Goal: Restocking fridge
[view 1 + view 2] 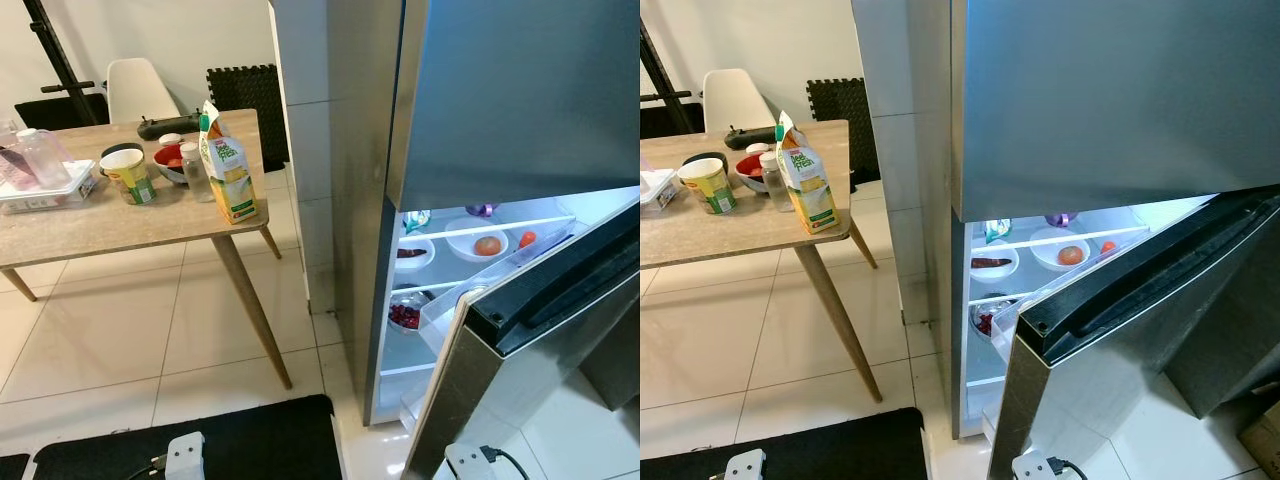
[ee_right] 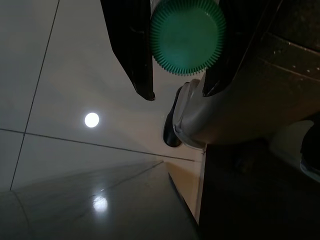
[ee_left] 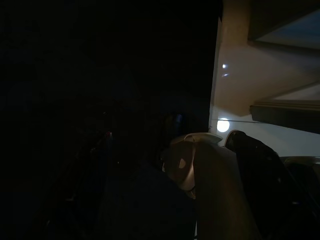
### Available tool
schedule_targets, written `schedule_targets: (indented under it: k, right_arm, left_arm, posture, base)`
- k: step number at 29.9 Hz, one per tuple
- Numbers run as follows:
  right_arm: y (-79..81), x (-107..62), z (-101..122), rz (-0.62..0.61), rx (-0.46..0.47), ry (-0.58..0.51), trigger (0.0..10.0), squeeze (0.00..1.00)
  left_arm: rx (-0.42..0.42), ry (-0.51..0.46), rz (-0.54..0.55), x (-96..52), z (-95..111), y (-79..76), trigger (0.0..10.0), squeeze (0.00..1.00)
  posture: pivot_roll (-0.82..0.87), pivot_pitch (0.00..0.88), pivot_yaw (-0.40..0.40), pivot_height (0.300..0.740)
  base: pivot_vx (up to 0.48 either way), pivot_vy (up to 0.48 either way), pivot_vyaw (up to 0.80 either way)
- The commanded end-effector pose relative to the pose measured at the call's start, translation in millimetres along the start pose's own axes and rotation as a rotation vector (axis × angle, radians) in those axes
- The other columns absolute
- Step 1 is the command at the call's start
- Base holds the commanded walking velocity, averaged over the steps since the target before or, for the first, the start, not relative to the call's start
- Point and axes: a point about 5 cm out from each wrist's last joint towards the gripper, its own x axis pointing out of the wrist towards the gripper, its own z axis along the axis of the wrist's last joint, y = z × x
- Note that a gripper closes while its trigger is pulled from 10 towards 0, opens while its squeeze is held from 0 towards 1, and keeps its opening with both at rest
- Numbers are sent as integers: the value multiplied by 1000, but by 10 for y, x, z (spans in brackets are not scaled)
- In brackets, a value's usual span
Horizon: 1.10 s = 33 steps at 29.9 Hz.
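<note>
The right jaws clamp a green-capped bottle, cap facing back up toward the wrist camera. The left jaws hang in shadow; I cannot tell their state. Ahead, right of the tabletop, the fridge stands open.

Head stereo pair looking down fwd, sharing open fridge & table; rt wrist cam facing tiled floor close up; lt wrist dark
</note>
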Motion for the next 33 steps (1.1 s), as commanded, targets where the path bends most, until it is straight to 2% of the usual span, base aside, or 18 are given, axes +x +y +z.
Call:
schedule_targets:
  k: [1, 17, 25, 33]
  right_arm:
    - [15, 11, 40, 3, 1, -5, 10000, 0]
    - [76, 14, -30, -5, -3, 14, 10000, 0]
    - [84, 15, -37, -12, -7, 17, 10000, 0]
    - [102, 19, -56, -59, -20, 20, 10000, 0]
  left_arm:
    - [-1, 24, 1, -3, -59, -15, 10000, 0]
    - [12, 42, 9, -36, -123, 56, 10000, 0]
    - [17, 47, 2, -32, -135, 34, 10000, 0]
    - [40, 43, -15, -33, -98, 51, 10000, 0]
  posture:
    - [-66, 0, 13, 740]
    - [-48, 0, 25, 740]
    - [-49, 0, 29, 740]
    - [-26, 13, 50, 740]
  base:
    - [0, 0, 0]
    - [0, 0, 0]
    - [0, 0, 0]
    - [0, 0, 0]
